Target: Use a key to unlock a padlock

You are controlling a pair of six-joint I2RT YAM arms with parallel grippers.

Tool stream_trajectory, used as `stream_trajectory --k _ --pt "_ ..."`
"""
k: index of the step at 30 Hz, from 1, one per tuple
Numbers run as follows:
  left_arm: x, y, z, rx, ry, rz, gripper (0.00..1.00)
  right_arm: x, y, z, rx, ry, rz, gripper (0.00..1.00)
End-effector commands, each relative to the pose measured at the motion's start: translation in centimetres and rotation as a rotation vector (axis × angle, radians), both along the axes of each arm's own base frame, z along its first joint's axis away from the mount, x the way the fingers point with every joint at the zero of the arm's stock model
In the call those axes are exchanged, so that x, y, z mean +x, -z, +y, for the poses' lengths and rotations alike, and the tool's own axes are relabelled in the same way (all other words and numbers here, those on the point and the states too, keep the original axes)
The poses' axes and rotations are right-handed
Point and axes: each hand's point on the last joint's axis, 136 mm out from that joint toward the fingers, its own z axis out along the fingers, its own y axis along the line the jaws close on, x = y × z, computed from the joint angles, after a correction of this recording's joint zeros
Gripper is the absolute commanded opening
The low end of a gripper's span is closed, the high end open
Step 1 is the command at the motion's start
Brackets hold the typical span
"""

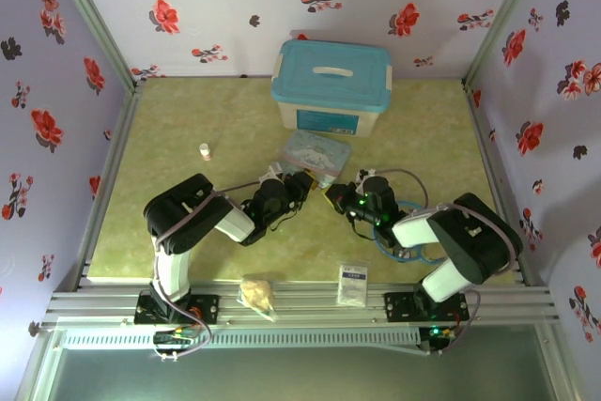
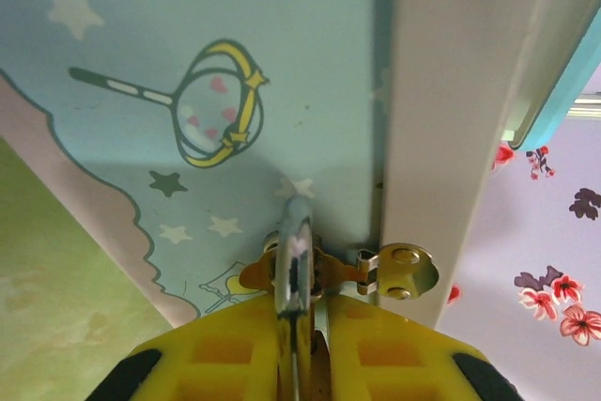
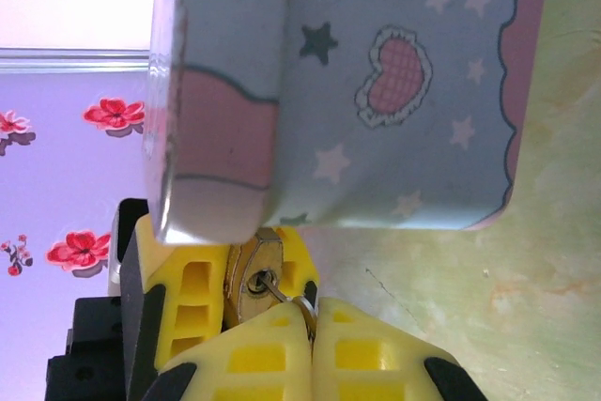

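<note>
Left hand (image 1: 305, 184) opposite right hand (image 1: 334, 196)

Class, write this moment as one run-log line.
left fingers: clamp padlock | right fingers: pinch key | key: tip in padlock keyhole

Left wrist view: padlock (image 2: 296, 255) body hidden between left fingers (image 2: 221, 354); fingers cut off at 6 o'clock edge. Right wrist view: key (image 3: 268, 283) bow buried between right fingers (image 3: 258, 359); padlock's 12 o'clock part behind tin (image 3: 376, 138) corner. Top view: padlock, key too small to tell, at tin's 6 o'clock.
</note>
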Motion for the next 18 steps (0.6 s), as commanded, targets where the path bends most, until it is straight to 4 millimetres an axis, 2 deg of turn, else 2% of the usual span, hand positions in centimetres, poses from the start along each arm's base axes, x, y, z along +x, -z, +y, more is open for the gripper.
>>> stream_trajectory --k 1,3,6,8,10,13,16,18 --pt "-5.9 -7.4 -5.7 -0.215 0.331 -0.108 0.0 1.5 -4.9 1.8 0.036 -0.004 -0.158 0.0" --pt "-5.8 -7.3 -5.7 -0.214 0.327 -0.108 0.0 0.8 -5.1 2.2 -0.065 -0.021 -0.191 0.0" --pt "-5.5 -7.0 -5.3 -0.205 0.301 -0.105 0.0 -0.1 -4.4 1.2 -0.26 -0.019 -0.214 0.0" --pt "-5.1 -6.7 -5.0 -0.202 0.281 -0.098 0.0 -0.3 -3.9 0.7 -0.308 -0.016 -0.195 0.0" --pt "-4.5 -6.5 -4.6 -0.194 0.259 -0.102 0.0 -0.5 -3.3 0.6 -0.283 -0.028 -0.165 0.0" --pt "-3.5 -6.2 -3.8 -0.187 0.227 -0.102 0.0 -0.9 -2.2 1.2 -0.156 -0.04 -0.101 0.0" --pt "-2.9 -6.9 -3.3 -0.176 0.201 -0.139 0.0 -1.6 -1.7 1.7 -0.058 -0.043 -0.076 0.0" --pt "-2.6 -7.3 -3.1 -0.172 0.183 -0.158 0.0 -2.0 -1.5 1.2 -0.032 -0.017 -0.071 0.0"
